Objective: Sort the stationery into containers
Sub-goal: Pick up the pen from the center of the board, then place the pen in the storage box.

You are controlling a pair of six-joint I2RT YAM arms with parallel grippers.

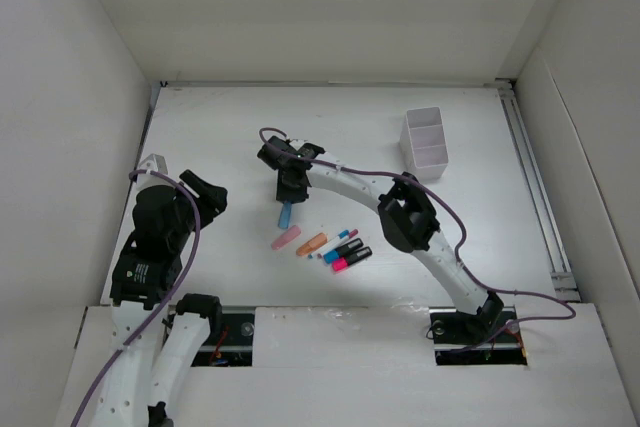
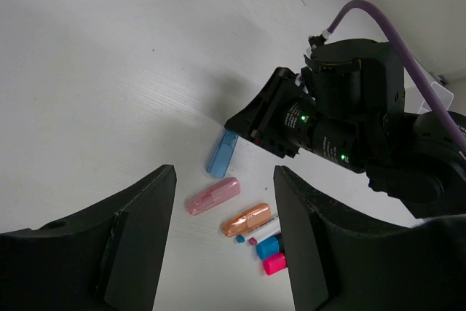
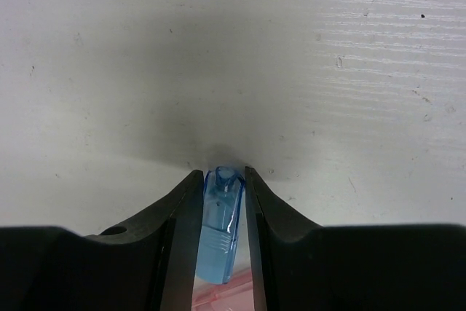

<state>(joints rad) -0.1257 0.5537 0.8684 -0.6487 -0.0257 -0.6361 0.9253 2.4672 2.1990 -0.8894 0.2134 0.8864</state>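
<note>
**Right gripper pinched the blue piece at mid-table**

The right gripper (image 3: 222,177) was reached out over the middle of the table (image 1: 220,137), its two fingers (image 3: 182,242) pressed against the sides of the stubby blue piece (image 3: 218,234). The piece lay flat on the table, one end between the fingers and the other pointing toward the near side.

Just near of the blue piece lay the rest of the stationery in a loose row. The pink piece (image 1: 285,238) was farthest left, with the orange piece (image 1: 311,244) just beside it on the right. Next came two thin pens (image 1: 341,240), then two black markers lying side by side, one with a blue end (image 1: 343,250) and one with a pink end (image 1: 350,261). All of them sat flat on the table, angled the same way.

The white box (image 1: 425,142) with its two compartments stood upright at the far right, well apart from the row and from the right gripper.

The left gripper (image 1: 207,195) hovered over the left side of the table with its fingers spread wide and nothing between them. It was turned toward the row, so its wrist view took in the blue piece and the right gripper beyond it. A purple cable (image 1: 350,175) ran along the right arm.
</note>
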